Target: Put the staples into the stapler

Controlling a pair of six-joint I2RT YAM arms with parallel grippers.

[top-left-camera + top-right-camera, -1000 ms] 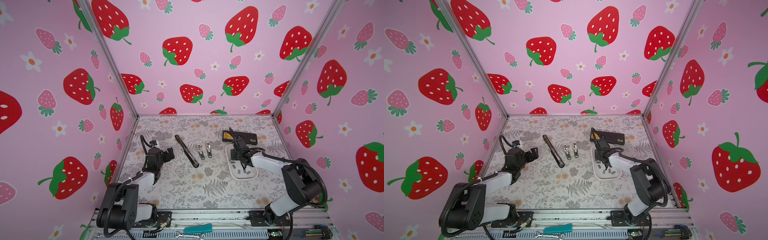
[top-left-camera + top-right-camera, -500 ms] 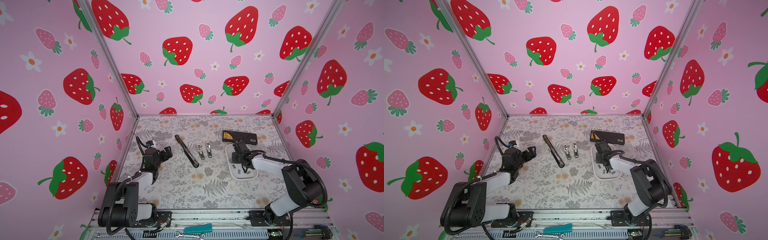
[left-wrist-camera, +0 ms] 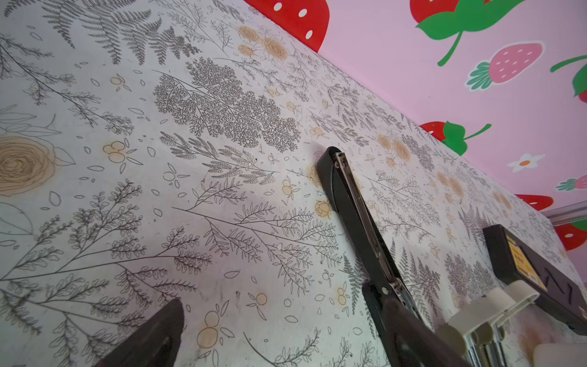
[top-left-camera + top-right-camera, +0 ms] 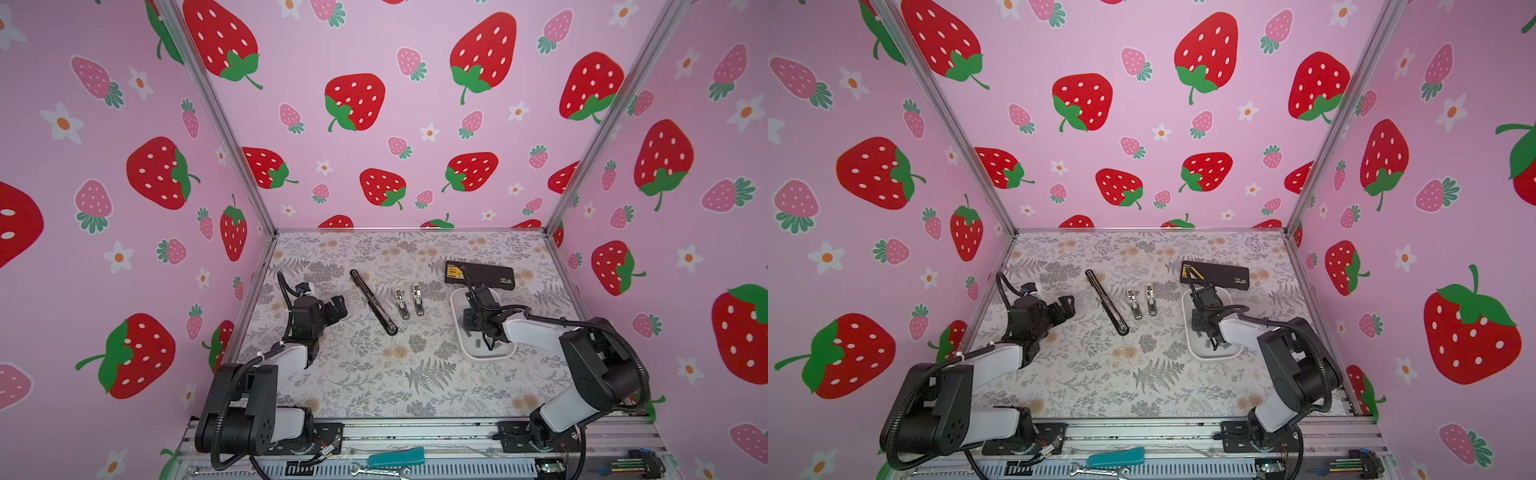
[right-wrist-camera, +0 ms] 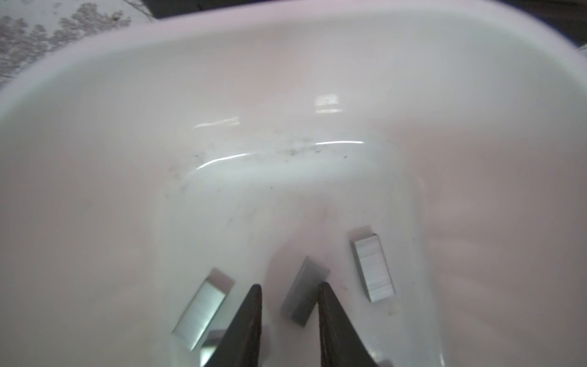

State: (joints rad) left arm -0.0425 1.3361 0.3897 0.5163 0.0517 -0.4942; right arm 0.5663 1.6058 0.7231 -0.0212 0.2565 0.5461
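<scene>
- Staples (image 5: 373, 267): loose strips in white tray (image 5: 286, 38), at 3 o'clock from stapler (image 4: 372, 301).
- Right fingers (image 5: 247, 317): low in tray around its middle, narrowly parted astride one strip, not clamped.
- Left fingers (image 4: 337, 306): spread wide, empty, at 9 o'clock from stapler.
- Stapler: flat mid-desk, lying 11 to 5 o'clock.
- Bare desk (image 4: 374, 374) toward 6 o'clock; black box (image 4: 482, 274) beside tray's 12 o'clock rim.

I see the staples (image 5: 373, 267), short grey strips, scattered flat in a white tray (image 5: 286, 79) at three o'clock; the black stapler (image 4: 372, 301) lies unfolded, pointing eleven o'clock
</scene>
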